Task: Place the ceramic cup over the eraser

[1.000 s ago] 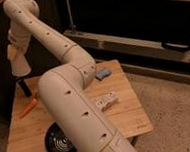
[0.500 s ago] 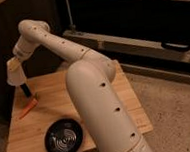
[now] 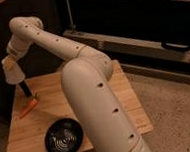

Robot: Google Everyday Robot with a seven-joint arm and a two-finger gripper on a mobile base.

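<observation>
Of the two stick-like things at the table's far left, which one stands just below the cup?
The black eraser, directly under the ceramic cup at the gripper. The orange stick lies flat, nearer the black bowl.

Dim room: a wooden table on speckled grey floor, dark shelving behind.

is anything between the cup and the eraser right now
Nothing visible does. The ceramic cup hangs at the gripper over the table's far left corner, with the eraser sticking out just beneath it. The orange stick lies beside the eraser, not between them.
</observation>
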